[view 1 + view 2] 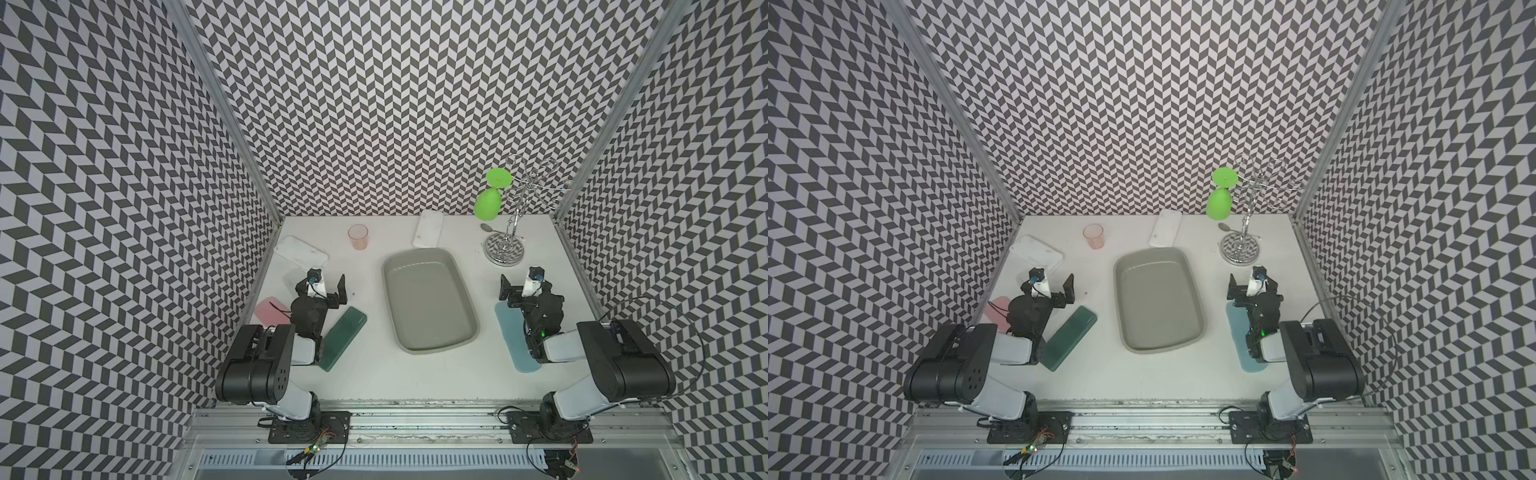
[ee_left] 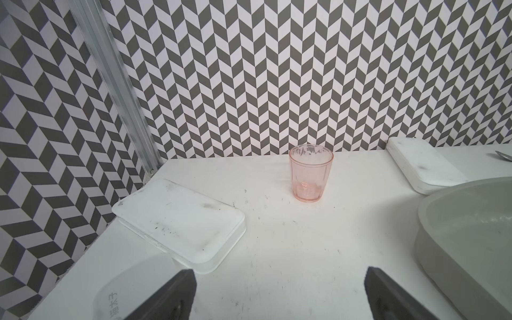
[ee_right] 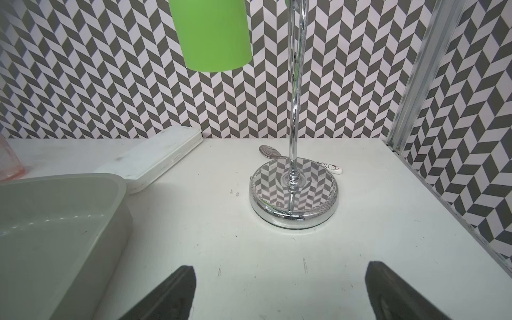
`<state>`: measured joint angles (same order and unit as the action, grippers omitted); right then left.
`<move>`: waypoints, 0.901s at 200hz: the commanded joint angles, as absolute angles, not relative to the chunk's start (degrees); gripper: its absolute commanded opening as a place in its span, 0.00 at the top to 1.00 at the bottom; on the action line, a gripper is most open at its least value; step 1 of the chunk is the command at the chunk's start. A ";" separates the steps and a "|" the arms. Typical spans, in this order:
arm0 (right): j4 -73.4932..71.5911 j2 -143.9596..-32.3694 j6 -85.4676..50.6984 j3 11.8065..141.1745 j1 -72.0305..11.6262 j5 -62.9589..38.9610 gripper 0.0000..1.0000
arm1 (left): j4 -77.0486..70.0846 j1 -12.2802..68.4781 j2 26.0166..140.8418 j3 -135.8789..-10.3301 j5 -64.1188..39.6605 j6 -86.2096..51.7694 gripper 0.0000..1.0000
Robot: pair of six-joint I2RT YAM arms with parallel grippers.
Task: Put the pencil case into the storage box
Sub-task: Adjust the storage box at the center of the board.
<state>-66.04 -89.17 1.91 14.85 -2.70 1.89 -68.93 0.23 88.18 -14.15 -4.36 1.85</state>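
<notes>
The storage box [image 1: 430,299] sits mid-table [image 1: 374,374] in both top views, between the two arms, and every pencil case lies outside it. The left gripper [image 1: 320,289] is over bare table with its jaws spread wide, pinching nothing. The dark green pencil case [image 1: 345,338] lies slantwise behind it, toward the robot's base, between the left arm and the box and apart from both fingers. The pink pencil case [image 1: 268,309] shows partly under that arm on its outer side. In the left wrist view a white pencil case [image 2: 180,221] lies ahead of the spread fingers [image 2: 177,296], off to one side, with a pink cup [image 2: 310,173] farther on. The right gripper [image 1: 527,289] is likewise spread and empty. The light blue pencil case [image 1: 513,336] lies beneath the right arm, behind the fingertips, near the box. A second white pencil case [image 3: 155,160] rests by the back wall at the box's far corner — whether it touches the rim I cannot tell. A chrome rack [image 3: 293,194] stands ahead of the right gripper.
</notes>
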 commanded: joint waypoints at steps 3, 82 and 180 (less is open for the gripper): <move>-71.61 -88.73 1.28 15.27 -2.36 1.84 0.00 | -69.78 -0.18 88.67 -15.12 -5.22 1.59 0.00; -65.91 -85.39 -0.08 17.76 -2.46 6.29 0.00 | -68.88 -0.71 88.73 -15.64 -5.47 1.12 0.00; 4.06 -68.30 -30.33 42.53 -7.30 14.35 0.00 | -8.52 6.07 82.43 -52.52 -16.04 6.90 0.01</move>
<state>-19.38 -70.76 -16.27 38.11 -4.29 11.29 -26.98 2.02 82.48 -47.03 -7.70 2.22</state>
